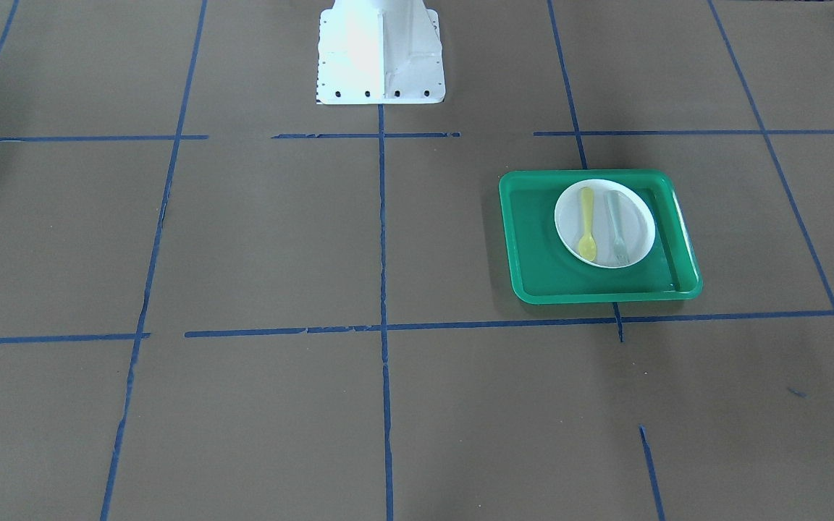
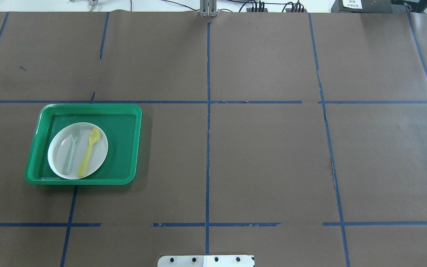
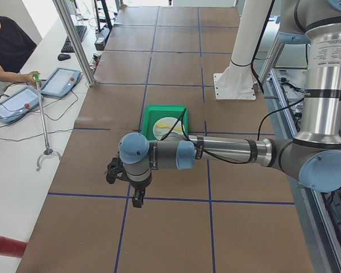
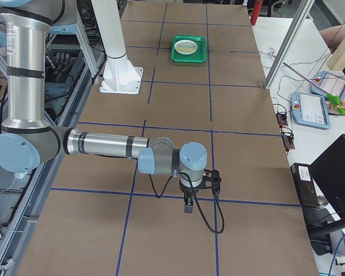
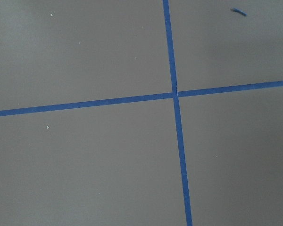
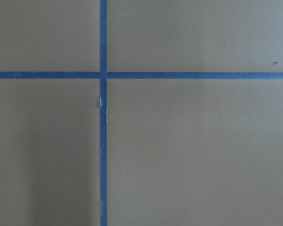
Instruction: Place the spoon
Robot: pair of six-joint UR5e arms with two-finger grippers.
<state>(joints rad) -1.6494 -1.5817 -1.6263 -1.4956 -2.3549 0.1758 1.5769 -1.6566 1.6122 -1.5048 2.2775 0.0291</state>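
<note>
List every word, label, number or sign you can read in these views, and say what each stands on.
Nothing reads clearly.
White label on the black box, overhead view's top right: too small.
Print on the left arm's upright tube: blurred.
Spoon, plate, tray: no markings seen.

The right hand (image 4: 187, 207) hangs well apart from the green tray (image 4: 199, 56).

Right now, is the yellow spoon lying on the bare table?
No, the spoon lies on the white plate beside the fork, inside the green tray.
</note>
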